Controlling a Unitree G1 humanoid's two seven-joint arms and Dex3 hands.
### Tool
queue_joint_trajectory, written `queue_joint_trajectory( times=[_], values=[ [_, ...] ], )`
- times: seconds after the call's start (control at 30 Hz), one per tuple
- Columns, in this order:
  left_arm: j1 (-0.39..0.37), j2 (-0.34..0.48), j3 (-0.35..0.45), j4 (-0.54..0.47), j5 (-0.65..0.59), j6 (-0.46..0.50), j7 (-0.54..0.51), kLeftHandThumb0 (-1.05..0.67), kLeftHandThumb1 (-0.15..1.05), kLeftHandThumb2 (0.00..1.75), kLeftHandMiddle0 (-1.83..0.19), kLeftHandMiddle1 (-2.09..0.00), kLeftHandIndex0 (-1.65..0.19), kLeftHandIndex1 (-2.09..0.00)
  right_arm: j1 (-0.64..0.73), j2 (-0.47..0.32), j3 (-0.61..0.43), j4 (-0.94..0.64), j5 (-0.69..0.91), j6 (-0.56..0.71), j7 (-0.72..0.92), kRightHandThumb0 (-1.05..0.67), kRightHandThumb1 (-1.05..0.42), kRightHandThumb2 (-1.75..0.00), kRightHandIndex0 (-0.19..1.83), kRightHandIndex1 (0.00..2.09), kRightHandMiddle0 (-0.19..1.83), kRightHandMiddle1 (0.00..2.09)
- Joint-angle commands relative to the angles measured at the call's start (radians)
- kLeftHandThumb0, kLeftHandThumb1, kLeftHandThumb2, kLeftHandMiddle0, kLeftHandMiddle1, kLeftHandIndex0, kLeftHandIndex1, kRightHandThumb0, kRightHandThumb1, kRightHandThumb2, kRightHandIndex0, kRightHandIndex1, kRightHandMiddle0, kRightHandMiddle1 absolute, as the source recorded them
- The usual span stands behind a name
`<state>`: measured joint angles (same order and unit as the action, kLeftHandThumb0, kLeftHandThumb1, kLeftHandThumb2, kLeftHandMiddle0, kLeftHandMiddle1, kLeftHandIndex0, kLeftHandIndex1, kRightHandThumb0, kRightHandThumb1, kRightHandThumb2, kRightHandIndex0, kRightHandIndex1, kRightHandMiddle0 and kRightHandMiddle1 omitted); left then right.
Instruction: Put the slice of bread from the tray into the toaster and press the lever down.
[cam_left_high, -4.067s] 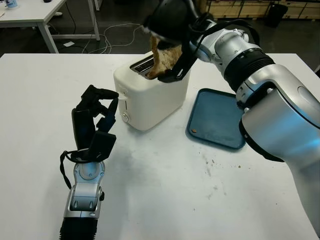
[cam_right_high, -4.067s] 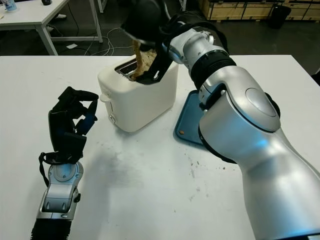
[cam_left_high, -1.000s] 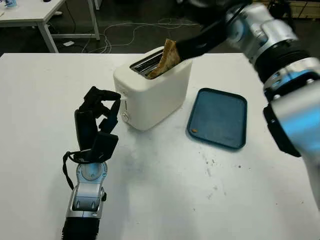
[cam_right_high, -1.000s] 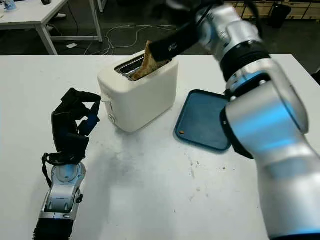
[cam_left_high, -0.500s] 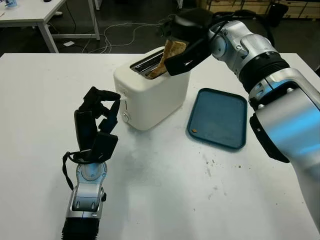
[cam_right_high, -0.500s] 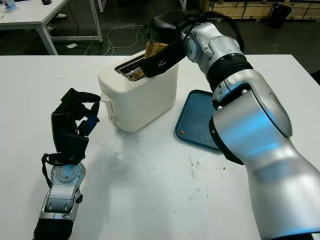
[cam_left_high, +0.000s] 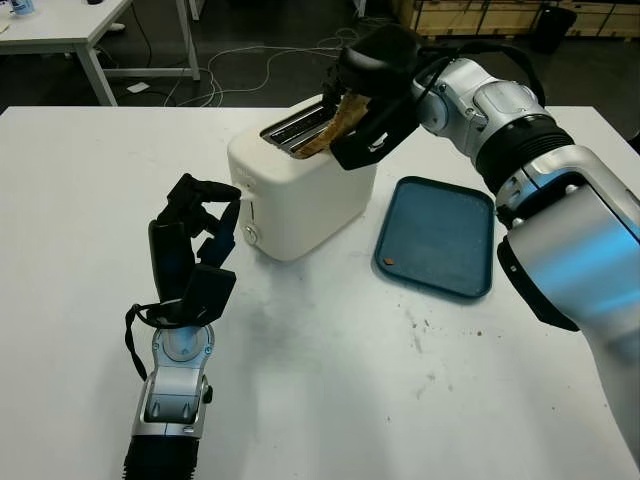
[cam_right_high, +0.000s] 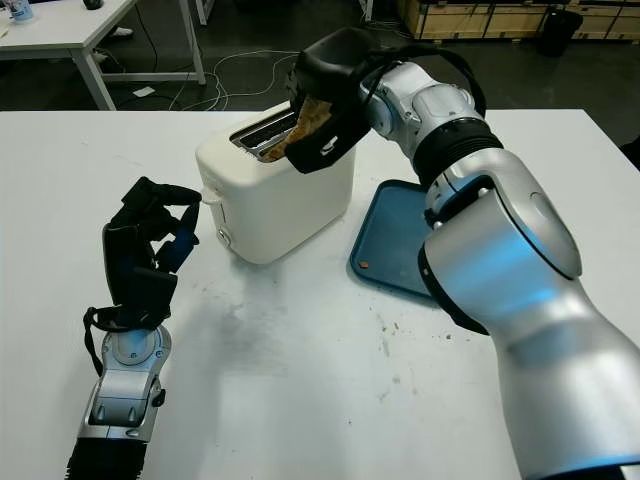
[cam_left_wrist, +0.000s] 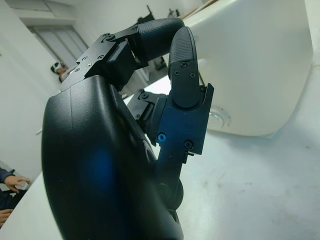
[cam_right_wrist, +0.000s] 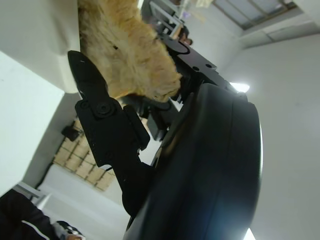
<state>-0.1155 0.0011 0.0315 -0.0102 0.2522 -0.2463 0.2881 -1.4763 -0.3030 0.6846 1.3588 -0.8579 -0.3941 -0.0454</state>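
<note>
Nearest, left hand (cam_left_high: 190, 245) upright above white table (cam_left_high: 330, 400), fingers curled, holding nothing, just beside front of white toaster (cam_left_high: 300, 190) w/ lever facing it. Further right, blue tray (cam_left_high: 436, 237) lying flat w/ small crumb. Farthest, right hand (cam_left_high: 360, 95) over toaster top, fingers closed around slice of bread (cam_left_high: 335, 125), tilted, lower end in slot, upper part sticking out.
</note>
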Motion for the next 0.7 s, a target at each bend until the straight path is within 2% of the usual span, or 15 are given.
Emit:
queue_joint_trajectory(
  times=[0.0, 0.1, 0.27, 0.3, 0.33, 0.37, 0.4, 0.43, 0.47, 0.53, 0.67],
  values=[
    [0.013, -0.001, -0.001, -0.006, 0.014, 0.000, 0.011, -0.49, 0.92, 0.29, -0.77, -1.75, -0.66, -1.46, 0.008, -0.012, 0.009, 0.005, -0.012, -0.019, -0.017, -0.27, -0.73, 0.00, 0.94, 1.16, 1.24, 0.15],
    [0.016, 0.003, 0.000, -0.005, 0.014, -0.009, 0.013, -0.48, 0.92, 0.29, -0.77, -1.75, -0.65, -1.45, 0.007, -0.018, 0.011, 0.004, -0.022, -0.027, -0.048, -0.26, -0.73, 0.00, 0.94, 1.20, 1.25, 0.13],
    [0.019, 0.002, -0.002, -0.007, 0.012, -0.007, 0.014, -0.48, 0.92, 0.29, -0.77, -1.75, -0.66, -1.44, -0.002, -0.027, 0.002, 0.003, -0.014, -0.044, -0.082, -0.26, -0.72, -0.01, 1.00, 0.99, 1.27, 0.09],
    [0.020, 0.002, -0.002, -0.007, 0.011, -0.007, 0.014, -0.47, 0.92, 0.29, -0.77, -1.75, -0.66, -1.44, -0.003, -0.029, -0.002, 0.002, -0.011, -0.049, -0.086, -0.28, -0.73, -0.01, 0.95, 1.19, 1.27, 0.09],
    [0.020, 0.001, -0.002, -0.007, 0.009, -0.007, 0.013, -0.47, 0.92, 0.29, -0.77, -1.75, -0.66, -1.45, -0.007, -0.031, 0.010, 0.001, -0.026, -0.045, -0.106, -0.38, -0.78, -0.01, 0.91, 1.51, 1.29, 0.10],
    [0.019, 0.001, -0.002, -0.006, 0.007, -0.009, 0.013, -0.47, 0.92, 0.29, -0.76, -1.75, -0.66, -1.45, -0.010, -0.033, 0.027, 0.000, -0.045, -0.040, -0.128, -0.47, -0.82, -0.01, 0.91, 1.62, 1.28, 0.19],
    [0.019, -0.001, -0.001, -0.005, 0.004, -0.008, 0.013, -0.47, 0.92, 0.29, -0.76, -1.75, -0.66, -1.45, -0.012, -0.034, 0.047, 0.000, -0.067, -0.033, -0.155, -0.53, -0.87, -0.01, 0.93, 1.68, 1.13, 0.60],
    [0.019, -0.001, -0.002, -0.005, 0.003, -0.005, 0.013, -0.48, 0.92, 0.28, -0.77, -1.75, -0.66, -1.45, -0.013, -0.035, 0.067, 0.000, -0.089, -0.025, -0.180, -0.60, -0.90, -0.07, 0.99, 1.72, 0.93, 1.17],
    [0.020, -0.001, -0.002, -0.005, 0.006, -0.002, 0.014, -0.48, 0.92, 0.28, -0.76, -1.75, -0.66, -1.45, -0.014, -0.034, 0.092, 0.000, -0.116, -0.013, -0.207, -0.63, -0.91, -0.15, 1.01, 1.73, 0.84, 1.45],
    [0.021, 0.001, -0.004, -0.006, 0.012, -0.002, 0.015, -0.48, 0.92, 0.29, -0.76, -1.75, -0.66, -1.45, -0.010, -0.030, 0.118, 0.003, -0.145, -0.005, -0.251, -0.63, -0.92, -0.34, 1.04, 1.74, 0.77, 1.68],
    [0.020, 0.000, -0.005, 0.000, 0.007, -0.016, 0.016, -0.47, 0.92, 0.29, -0.76, -1.75, -0.66, -1.44, -0.004, -0.024, 0.136, 0.006, -0.161, -0.001, -0.295, -0.58, -0.92, -0.47, 1.06, 1.75, 0.74, 1.74]
  ],
)
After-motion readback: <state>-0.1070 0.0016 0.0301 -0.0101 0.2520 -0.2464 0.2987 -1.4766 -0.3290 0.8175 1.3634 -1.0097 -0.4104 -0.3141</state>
